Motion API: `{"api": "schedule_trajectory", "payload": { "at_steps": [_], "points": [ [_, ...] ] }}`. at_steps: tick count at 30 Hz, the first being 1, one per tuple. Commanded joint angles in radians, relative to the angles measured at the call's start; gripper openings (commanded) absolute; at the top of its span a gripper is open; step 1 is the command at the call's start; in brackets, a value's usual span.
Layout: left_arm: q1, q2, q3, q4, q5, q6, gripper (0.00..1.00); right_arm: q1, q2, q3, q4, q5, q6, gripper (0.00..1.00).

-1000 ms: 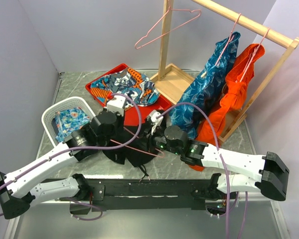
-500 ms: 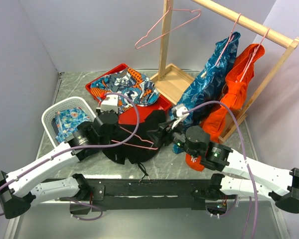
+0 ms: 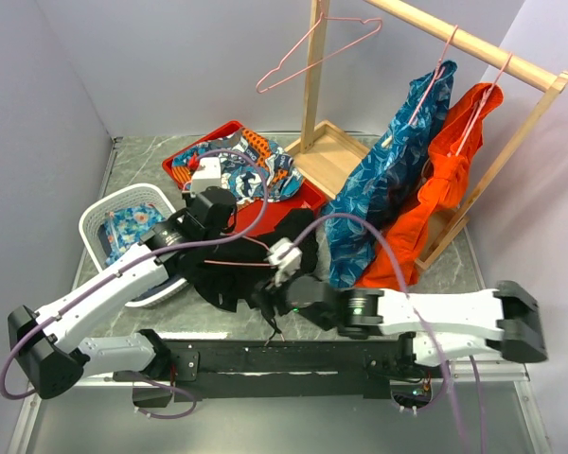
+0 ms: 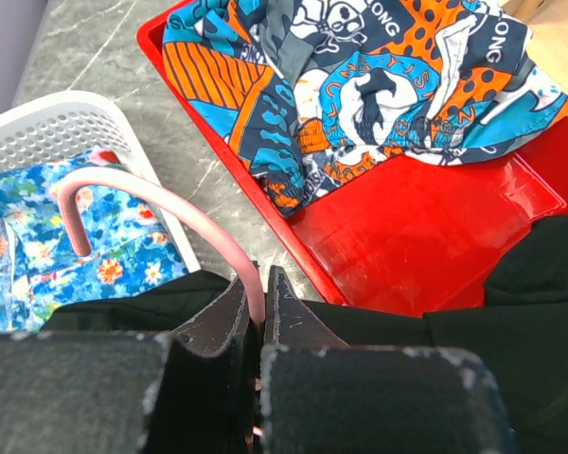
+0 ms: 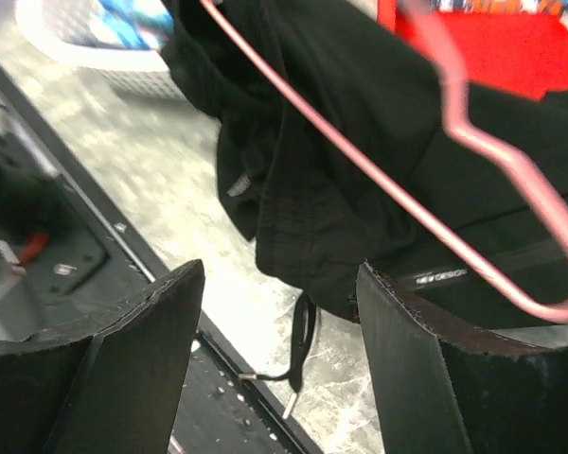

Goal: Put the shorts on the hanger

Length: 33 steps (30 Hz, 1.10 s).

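Black shorts (image 5: 341, 142) ahead of R pincer (image 5: 279, 317)

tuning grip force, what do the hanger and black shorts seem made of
The hanger looks like thin wire with a smooth pink coating: slim, glossy, evenly curved. The shorts look like soft matte black fabric, folding and draping loosely.

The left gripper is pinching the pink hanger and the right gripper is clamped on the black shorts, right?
No: the right gripper is open near the shorts, holding nothing, per the right wrist view. The left gripper does pinch the hanger.
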Motion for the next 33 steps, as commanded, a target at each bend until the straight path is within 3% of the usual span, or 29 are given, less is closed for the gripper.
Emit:
{"api": "schedule_trajectory", "payload": {
  "at_steps": [1,14,21,24,25,28,33],
  "points": [
    [0.02,-0.004,0.069,-0.045,0.023,-0.02,0.01,0.015,0.162,0.111,-0.007,0.085,0.043,0.7],
    [0.021,-0.014,0.075,-0.059,0.076,-0.014,0.01,0.022,0.528,0.356,-0.174,0.169,0.131,0.66],
    [0.021,-0.023,0.083,-0.082,0.09,-0.035,0.01,0.019,0.592,0.376,-0.25,0.238,0.166,0.55],
    [0.021,-0.038,0.078,-0.081,0.083,-0.031,0.01,0.009,0.586,0.375,-0.274,0.263,0.188,0.38],
    [0.021,-0.043,0.074,-0.08,0.075,-0.026,0.01,0.009,0.577,0.372,-0.276,0.267,0.188,0.24],
    [0.021,-0.061,0.061,-0.081,0.034,-0.029,0.01,0.005,0.504,0.34,-0.271,0.286,0.188,0.0],
    [0.021,-0.13,0.005,-0.03,-0.049,0.0,0.01,-0.021,0.347,0.307,-0.32,0.286,0.203,0.0]
  ]
}}
